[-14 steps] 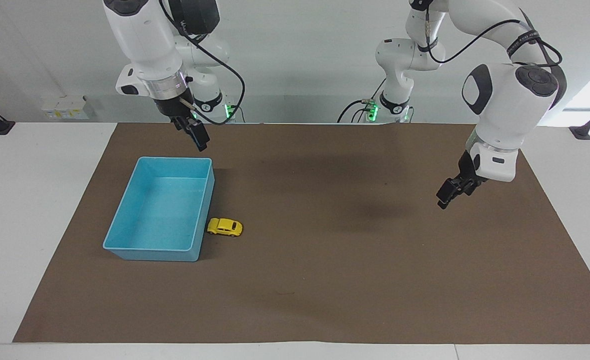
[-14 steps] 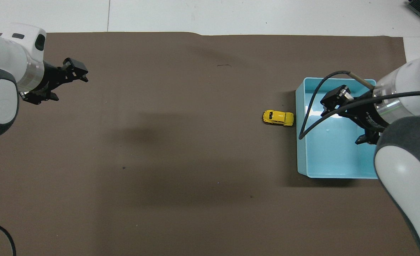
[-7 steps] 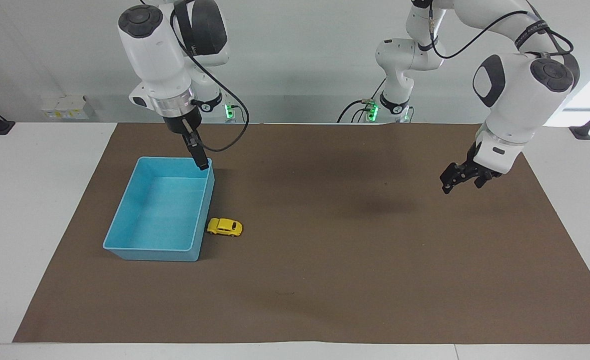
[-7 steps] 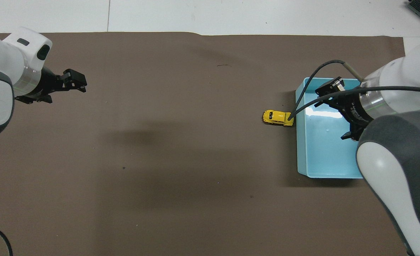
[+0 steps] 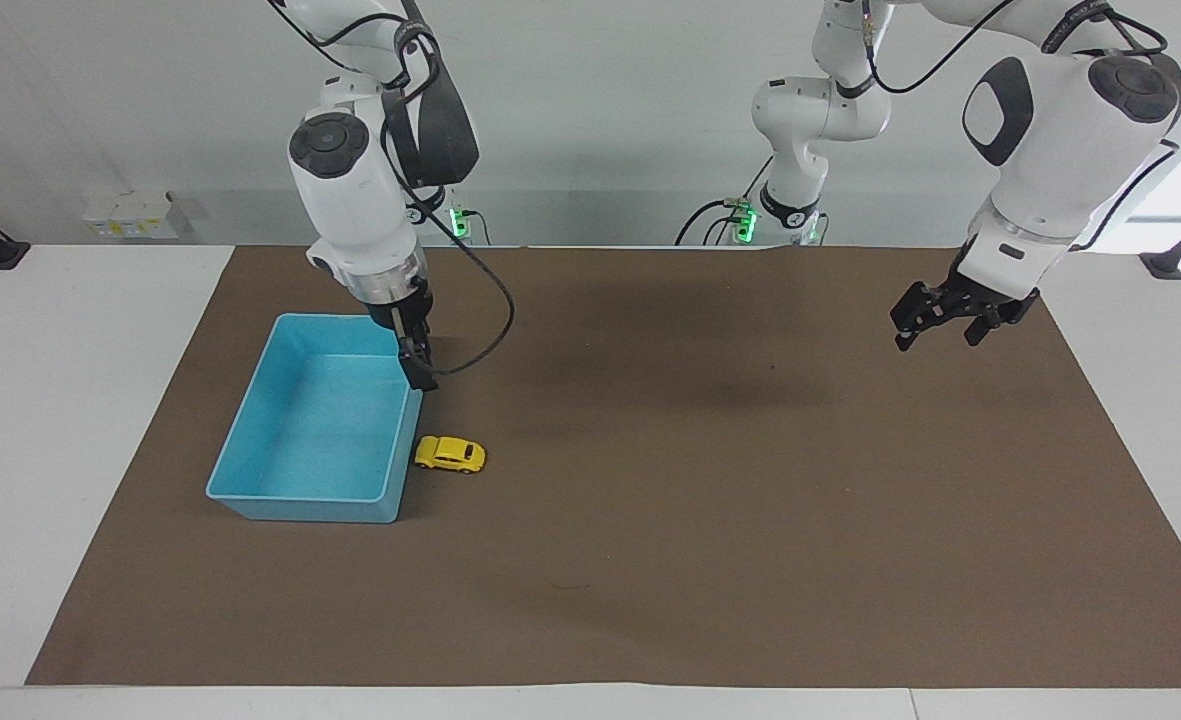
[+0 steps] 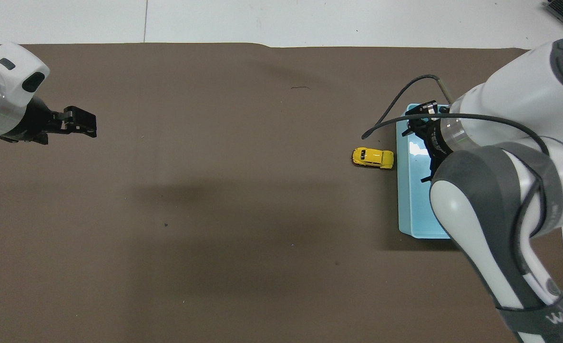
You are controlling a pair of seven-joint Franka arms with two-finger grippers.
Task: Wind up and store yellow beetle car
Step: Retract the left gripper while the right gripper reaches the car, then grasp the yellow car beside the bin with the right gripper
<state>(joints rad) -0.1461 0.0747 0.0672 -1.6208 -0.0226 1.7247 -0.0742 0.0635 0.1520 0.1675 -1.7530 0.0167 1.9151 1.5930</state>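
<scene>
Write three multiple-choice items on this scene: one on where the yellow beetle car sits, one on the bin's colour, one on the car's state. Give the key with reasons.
1. Where is the yellow beetle car?
A. inside the bin
B. on the brown mat beside the bin
C. held in the air

2. What colour is the bin?
A. light blue
B. red
C. green

3. What is the car's state?
A. tipped on its roof
B. gripped by an arm
C. on its wheels, untouched

Key:
1 B, the car lies on the mat against the bin's outer wall.
2 A, its walls and floor are light blue in both views.
3 C, the right gripper hangs above the bin's rim, clear of the car, and the left gripper waits over the mat at the left arm's end.
</scene>
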